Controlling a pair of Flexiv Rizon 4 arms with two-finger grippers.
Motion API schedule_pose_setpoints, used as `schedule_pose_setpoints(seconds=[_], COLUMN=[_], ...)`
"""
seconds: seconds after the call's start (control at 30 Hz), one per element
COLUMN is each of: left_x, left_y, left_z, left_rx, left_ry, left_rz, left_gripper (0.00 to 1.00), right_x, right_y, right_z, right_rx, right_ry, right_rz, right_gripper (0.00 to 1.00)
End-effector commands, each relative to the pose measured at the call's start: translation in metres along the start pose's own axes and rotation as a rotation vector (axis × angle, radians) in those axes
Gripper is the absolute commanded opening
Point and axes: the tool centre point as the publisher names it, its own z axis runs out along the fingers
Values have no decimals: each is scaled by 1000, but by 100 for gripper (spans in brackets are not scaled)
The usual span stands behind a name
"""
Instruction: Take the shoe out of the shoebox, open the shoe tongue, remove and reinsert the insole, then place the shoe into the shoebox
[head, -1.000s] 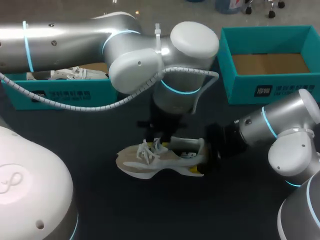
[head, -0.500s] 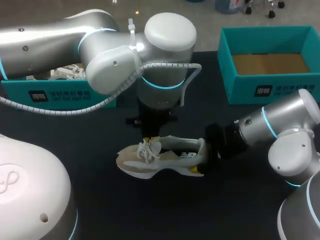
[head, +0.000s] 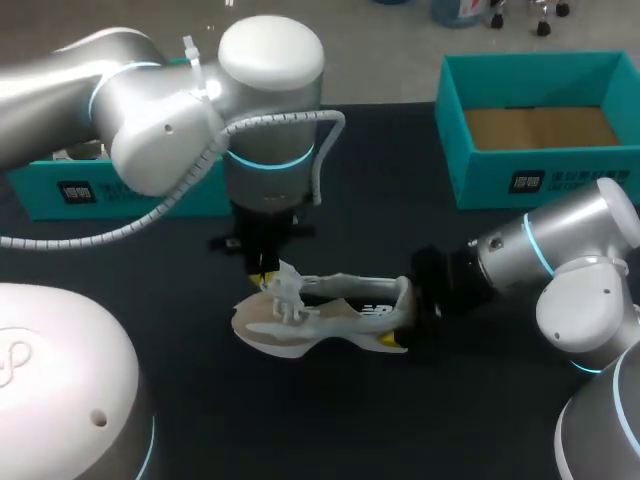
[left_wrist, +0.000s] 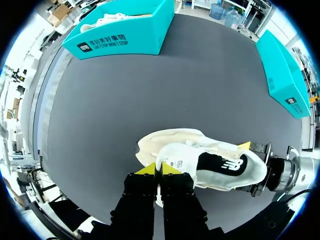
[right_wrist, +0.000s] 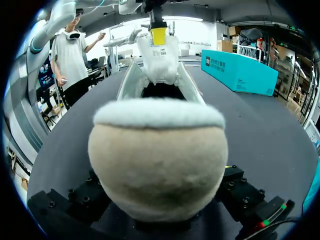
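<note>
The right claw (head: 405, 316) is clamping the padded heel of a beige-and-white lace-up trainer (head: 330, 320), its yellow-tipped fingers pressing in from both sides. The trainer is standing sole-down on the black table mat (head: 330, 430), near the middle of the workspace. From the head camera, its long axis is running from 3 o'clock, where the heel is sitting in the right claw, to 9 o'clock, where the toe is pointing.

Just beyond, on the trainer's 12 o'clock side, the left claw (head: 266, 278) is hanging straight down over the lacing. Its tips are closed on the white padded tongue (right_wrist: 158, 57), holding it up and toward the toe. The right wrist camera is looking along the trainer from behind the heel and is showing the dark mouth gaping ahead of the right claw, with the tongue raised past it.

The insole is showing in the left wrist view. It is lying inside that mouth, at about 3 o'clock from the left claw along the trainer's axis. With the right claw busy bracing the heel, the left arm looks the nearer one to reach in, though it would first have to let the tongue go.

Farther back, at about 1 o'clock from the trainer, an open teal cardboard shoebox (head: 540, 180) is standing empty with its brown floor showing. At about 10 o'clock a second teal shoebox (left_wrist: 125, 40) is sitting partly behind the left arm, with something white inside.
</note>
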Motion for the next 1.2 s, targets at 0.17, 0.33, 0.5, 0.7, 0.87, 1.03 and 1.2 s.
schedule_pose_setpoints(seconds=[0.17, 0.33, 0.5, 0.7, 0.87, 1.03, 1.2], left_x=[-13, -14, -11, -7, -4, 0, 0], left_y=[-2, -4, -4, -2, -2, 3, 4], left_z=[29, 48, 66, 84, 92, 86, 76], left_rx=[-33, -37, -30, -51, -68, -65, -49], left_ry=[28, -43, -124, -181, -212, -205, -180], left_rz=[-24, -28, -12, -12, -26, -9, 2], left_gripper=[0, 0, 0, 0, 0, 50, 100], right_x=[2, 2, 2, 2, 2, 2, 2], right_y=[-4, -4, -4, -4, -4, -4, -4], right_z=[4, 4, 4, 4, 4, 4, 4], right_rx=[5, 5, 5, 5, 5, 5, 5], right_ry=[-1, -1, -1, -1, -1, -1, -1], right_rz=[1, 1, 1, 1, 1, 1, 1], right_gripper=[0, 0, 0, 0, 0, 0, 0])
